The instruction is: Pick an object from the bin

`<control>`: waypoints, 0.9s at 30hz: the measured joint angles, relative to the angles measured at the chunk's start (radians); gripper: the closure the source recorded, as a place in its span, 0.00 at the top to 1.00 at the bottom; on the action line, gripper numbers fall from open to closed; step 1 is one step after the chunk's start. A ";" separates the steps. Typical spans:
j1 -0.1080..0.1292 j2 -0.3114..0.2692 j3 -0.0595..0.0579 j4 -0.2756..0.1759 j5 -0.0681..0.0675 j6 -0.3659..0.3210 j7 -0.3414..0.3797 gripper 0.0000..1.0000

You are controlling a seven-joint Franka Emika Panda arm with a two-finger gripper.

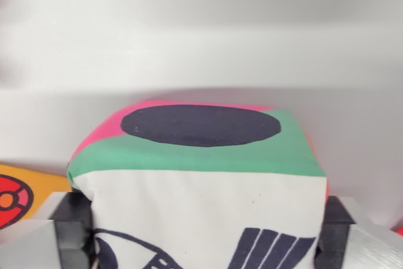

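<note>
A soft fabric cube point(201, 181) is filling the middle of the wrist view, its top showing a dark navy oval on green with pink behind, its cream front carrying navy line drawings. It is sitting squarely, with no clear long axis. The end effector point(204, 231) is pinching it, one dark finger point(72, 225) pressing each side. Pale grey bin wall point(201, 42) is rising behind, and an orange patterned item point(19, 196) is peeking in at the left.
</note>
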 joint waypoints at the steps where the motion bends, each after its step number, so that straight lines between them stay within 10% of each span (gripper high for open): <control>1: 0.000 0.000 0.000 0.000 0.000 0.000 0.000 0.00; 27: -0.001 -0.010 -0.001 -0.002 0.001 -0.009 -0.001 0.00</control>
